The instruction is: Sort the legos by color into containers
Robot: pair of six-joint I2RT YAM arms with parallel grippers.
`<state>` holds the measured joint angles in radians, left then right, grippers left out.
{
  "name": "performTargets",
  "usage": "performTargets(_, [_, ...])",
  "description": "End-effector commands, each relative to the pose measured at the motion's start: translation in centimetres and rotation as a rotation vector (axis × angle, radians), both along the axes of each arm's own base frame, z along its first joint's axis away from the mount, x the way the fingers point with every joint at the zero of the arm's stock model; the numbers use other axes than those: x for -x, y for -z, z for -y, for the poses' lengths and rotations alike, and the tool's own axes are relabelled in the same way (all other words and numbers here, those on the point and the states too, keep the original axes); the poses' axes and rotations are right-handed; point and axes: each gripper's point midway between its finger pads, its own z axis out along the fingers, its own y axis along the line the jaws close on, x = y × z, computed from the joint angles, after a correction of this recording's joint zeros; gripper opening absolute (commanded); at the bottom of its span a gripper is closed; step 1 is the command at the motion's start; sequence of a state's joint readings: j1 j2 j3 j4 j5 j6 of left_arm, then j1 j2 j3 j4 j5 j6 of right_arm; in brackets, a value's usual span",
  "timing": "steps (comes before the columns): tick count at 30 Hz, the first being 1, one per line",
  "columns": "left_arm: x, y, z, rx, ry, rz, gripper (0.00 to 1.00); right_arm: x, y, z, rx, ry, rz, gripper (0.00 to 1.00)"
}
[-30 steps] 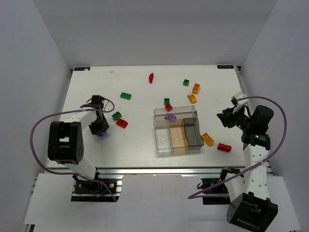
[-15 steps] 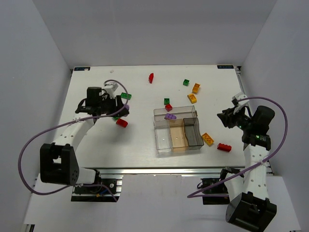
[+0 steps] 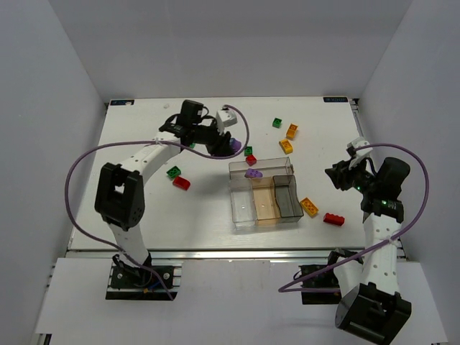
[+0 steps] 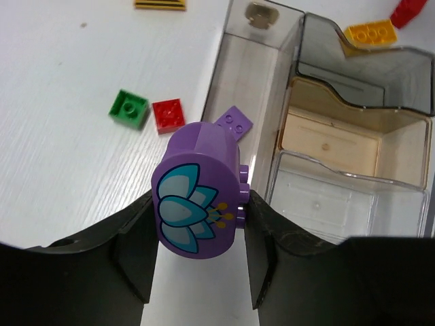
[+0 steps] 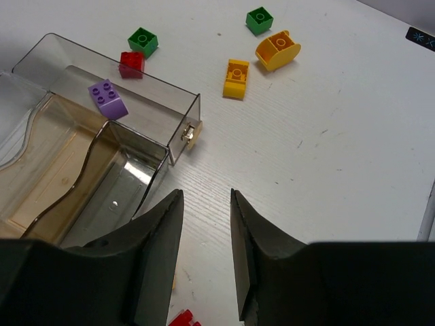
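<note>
**Overhead view.** The left arm reaches over the table [image 3: 201,208]. The left gripper [image 3: 228,144] is clamped on a purple rounded piece [image 3: 235,145], held just beyond the far left corner of the tray [image 3: 232,198]. The tray has one wide compartment along its far side and three narrow ones nearer the arms: clear, amber and smoky grey from left to right. A purple brick [image 3: 252,173] lies in the wide compartment. A green brick [image 3: 248,150] and a red brick [image 3: 251,159] lie together just outside the tray's far wall. A left-hand green brick [image 3: 173,172] and a left-hand red brick [image 3: 181,183] lie well apart from the tray. A far green brick [image 3: 277,123], a rounded orange piece [image 3: 292,131] and an orange brick [image 3: 286,146] lie toward the far right. A near orange brick [image 3: 309,206] and a near red brick [image 3: 333,218] lie right of the tray. The right gripper [image 3: 330,176] hangs right of the tray.

**Left wrist view.** Both fingers [image 4: 132,251] press the sides of the purple rounded piece [image 4: 200,197], whose end face shows a blue flower print. Behind it are the tray [image 4: 238,75] and the purple brick [image 4: 234,122].

**Right wrist view.** The right gripper [image 5: 206,204] is released: its jaws stand apart with only bare table between them, beside the tray [image 5: 136,75].
</note>
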<state>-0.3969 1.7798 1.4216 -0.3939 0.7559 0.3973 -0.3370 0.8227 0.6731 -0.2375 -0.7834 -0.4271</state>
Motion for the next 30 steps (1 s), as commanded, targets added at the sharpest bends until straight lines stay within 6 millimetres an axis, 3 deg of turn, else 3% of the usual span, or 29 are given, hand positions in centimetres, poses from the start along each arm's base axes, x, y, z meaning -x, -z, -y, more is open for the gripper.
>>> performTargets(1, [-0.1, -1.8, 3.2, -0.022, 0.162, 0.140, 0.07, -0.4, -0.6, 0.5, 0.015, 0.016, 0.024, 0.40])
performTargets(3, [-0.6, -0.1, 4.8, -0.057, 0.185, 0.125, 0.06, -0.5, -0.5, 0.8, 0.017, 0.025, 0.021, 0.40])
performTargets(5, [-1.0, -0.2, 6.0, -0.065, 0.203, 0.130, 0.05, -0.6, -0.4, 0.9, 0.016, 0.033, 0.016, 0.40])
performTargets(9, [-1.2, 1.9, 7.4, -0.107, 0.211, 0.103, 0.08, -0.7, -0.2, 1.1, 0.019, 0.039, 0.013, 0.40])
performTargets(16, [-0.1, 5.1, 9.3, -0.202, 0.215, 0.100, 0.30, -0.8, 0.0, 1.2, 0.017, 0.044, 0.006, 0.41])
performTargets(20, [0.1, 5.4, 9.8, -0.229, 0.215, 0.111, 0.38, -0.8, 0.0, 1.3, 0.017, 0.046, 0.003, 0.42])
performTargets(21, [0.2, 5.3, 10.1, -0.241, 0.212, 0.122, 0.46, -0.8, 0.0, 1.4, 0.017, 0.048, 0.004, 0.42])
performTargets(23, [0.0, 5.4, 9.9, -0.259, 0.204, 0.127, 0.51, -0.7, 0.1, 1.4, 0.015, 0.045, 0.002, 0.43])
performTargets(26, [0.0, 5.0, 10.0, -0.265, 0.191, 0.140, 0.67, -0.6, 0.1, 1.1, 0.014, 0.030, 0.002, 0.54])
performTargets(28, [-0.1, 4.1, 10.1, -0.251, 0.180, 0.150, 0.82, -0.3, 0.2, 0.9, 0.016, 0.007, -0.004, 0.75])
performTargets(30, [-0.1, 2.7, 10.3, -0.228, 0.179, 0.169, 0.83, 0.1, 0.3, 0.2, 0.019, -0.048, 0.006, 0.86])
